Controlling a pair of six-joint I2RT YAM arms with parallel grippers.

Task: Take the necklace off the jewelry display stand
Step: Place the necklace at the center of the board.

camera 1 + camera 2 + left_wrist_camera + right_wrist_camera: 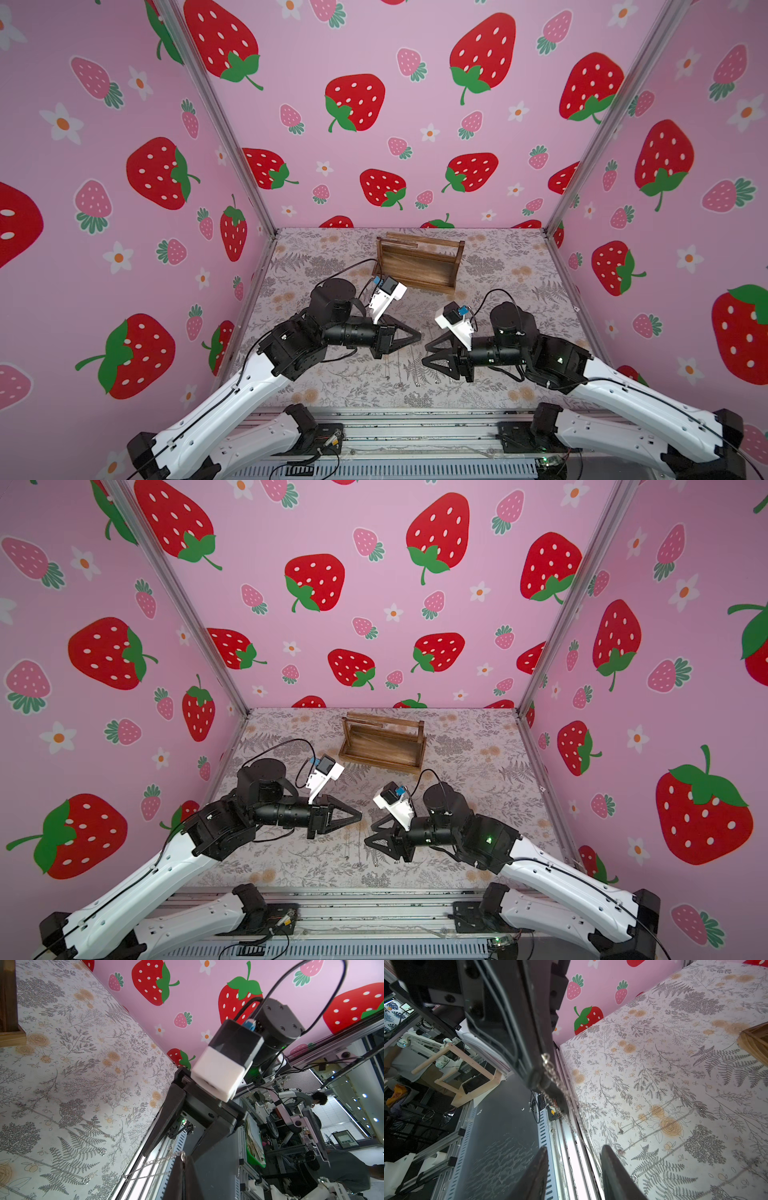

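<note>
Left wrist view shows your left tool pinched shut on the silver necklace, its chain dangling above the table, well apart from the jewelry display stand at the rear. Your right tool faces it, partly open.

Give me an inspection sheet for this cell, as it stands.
Surface: floral mat, flat.
Job's things: jewelry display stand upright at back; necklace hangs from left end effector.
Clutter: more thin chains on mat, possibly the same piece.
End effectors: left shut on necklace; right end effector open, empty.
Cables: black camera cables loop above both arms.
Surroundings: strawberry walls; person outside cell.
</note>
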